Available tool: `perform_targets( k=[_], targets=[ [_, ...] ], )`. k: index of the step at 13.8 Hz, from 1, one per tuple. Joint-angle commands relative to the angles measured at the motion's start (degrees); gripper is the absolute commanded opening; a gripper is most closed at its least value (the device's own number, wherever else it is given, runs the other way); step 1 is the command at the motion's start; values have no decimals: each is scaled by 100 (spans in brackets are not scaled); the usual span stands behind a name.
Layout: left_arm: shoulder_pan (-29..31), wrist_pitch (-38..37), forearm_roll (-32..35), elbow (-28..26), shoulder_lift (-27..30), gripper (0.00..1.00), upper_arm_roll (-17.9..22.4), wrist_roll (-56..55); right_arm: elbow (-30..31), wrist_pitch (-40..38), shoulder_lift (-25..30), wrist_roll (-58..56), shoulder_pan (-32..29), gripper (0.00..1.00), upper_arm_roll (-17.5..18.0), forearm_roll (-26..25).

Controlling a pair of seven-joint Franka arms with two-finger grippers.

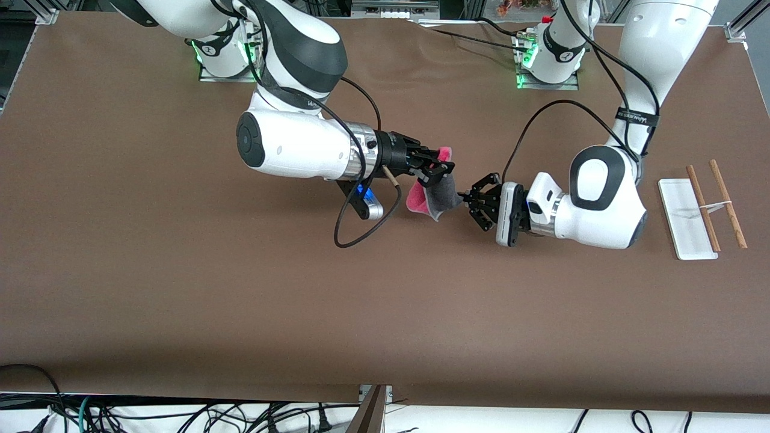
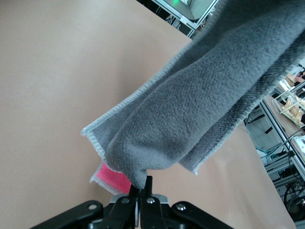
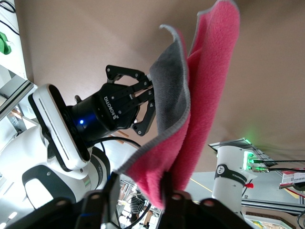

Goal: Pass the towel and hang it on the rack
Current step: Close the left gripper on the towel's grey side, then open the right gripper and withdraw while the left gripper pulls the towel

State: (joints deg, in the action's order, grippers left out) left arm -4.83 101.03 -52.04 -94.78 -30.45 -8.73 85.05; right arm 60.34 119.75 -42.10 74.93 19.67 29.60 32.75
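The towel, pink on one face and grey on the other, hangs in the air over the middle of the table between both grippers. My left gripper is shut on a grey corner of it; the left wrist view shows the towel pinched at my left gripper. My right gripper is open, with the towel lying against one finger between its spread jaws. That view also shows the left gripper. The rack, a white base with two brown rods, stands at the left arm's end of the table.
A black cable loops down from the right arm's wrist over the brown table. The left arm's forearm lies low between the towel and the rack.
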Motion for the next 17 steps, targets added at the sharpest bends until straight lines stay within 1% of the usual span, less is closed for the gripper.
perform_targets(
  k=[1,4,6,8,10,11,13,14,15,16,17],
  targets=[
    [96,-258,203,56,66,0,11,-5,-84,-57,-8,92,-42,100,-24,-6],
    [175,-285,378,161,75,0,11,-40,-84,-75,18,57,-296,100,-15,-6],
    [254,-582,702,380,109,0,20,-180,-84,-232,123,-22,-472,100,-24,-67],
    [429,-890,1159,740,119,0,46,-417,-67,-364,307,-329,-595,100,2,-574],
    [596,-1102,1729,961,119,0,73,-462,-66,-732,422,-522,-622,100,-7,-1110],
    [727,-1224,2080,1118,119,0,90,-471,-58,-891,431,-767,-700,100,2,-1235],
    [799,-1392,3028,1443,119,0,108,-471,-49,-1364,466,-1321,-911,100,-7,-1245],
    [851,-1515,3399,1549,119,0,108,-480,-40,-1584,527,-1558,-990,100,-15,-1271],
    [948,-1611,3655,1568,119,0,152,-480,21,-1787,684,-1796,-1035,100,-120,-1350],
    [1044,-1639,3892,1577,119,0,213,-471,135,-2032,877,-2103,-1044,100,-321,-1359],
    [1150,-1639,4112,1586,119,0,309,-471,388,-2218,1158,-2532,-1044,100,-541,-1368]
  ],
)
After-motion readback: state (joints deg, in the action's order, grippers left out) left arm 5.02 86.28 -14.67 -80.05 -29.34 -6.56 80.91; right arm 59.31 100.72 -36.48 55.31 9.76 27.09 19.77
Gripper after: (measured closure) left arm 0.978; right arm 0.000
